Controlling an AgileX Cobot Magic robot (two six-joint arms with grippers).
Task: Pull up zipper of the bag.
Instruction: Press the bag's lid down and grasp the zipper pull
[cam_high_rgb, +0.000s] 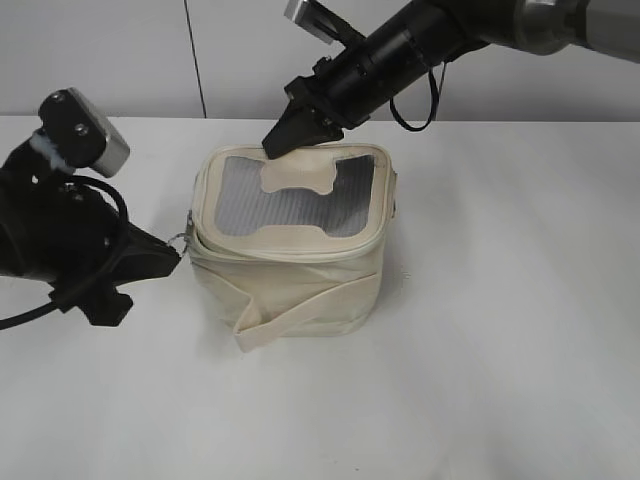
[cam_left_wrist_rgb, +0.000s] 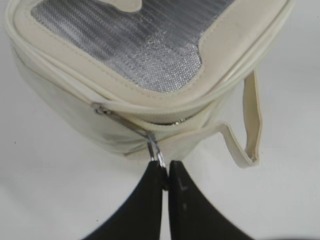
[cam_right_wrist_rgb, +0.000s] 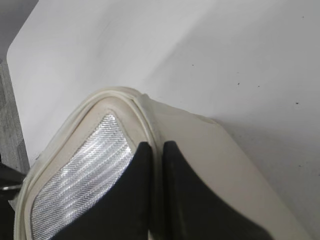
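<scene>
The cream boxy bag (cam_high_rgb: 300, 285) stands mid-table, its grey mesh top (cam_high_rgb: 240, 205) facing up and its strap (cam_high_rgb: 300, 312) hanging across the front. The zipper track (cam_high_rgb: 285, 257) runs under the top rim. My left gripper (cam_high_rgb: 176, 252) is shut on a silver ring pull (cam_left_wrist_rgb: 155, 149) at the bag's left corner, where the zipper (cam_left_wrist_rgb: 122, 121) shows a short opened stretch. My right gripper (cam_high_rgb: 274, 146) is shut on the bag's far top rim (cam_right_wrist_rgb: 150, 127), beside the mesh (cam_right_wrist_rgb: 85, 170). A second pull is not visible.
The white table (cam_high_rgb: 500, 330) runs all round the bag, with a pale wall (cam_high_rgb: 120, 50) behind it. The strap's loose loop (cam_left_wrist_rgb: 251, 125) hangs down across the bag's front. The table's corner edge (cam_right_wrist_rgb: 12, 52) shows in the right wrist view.
</scene>
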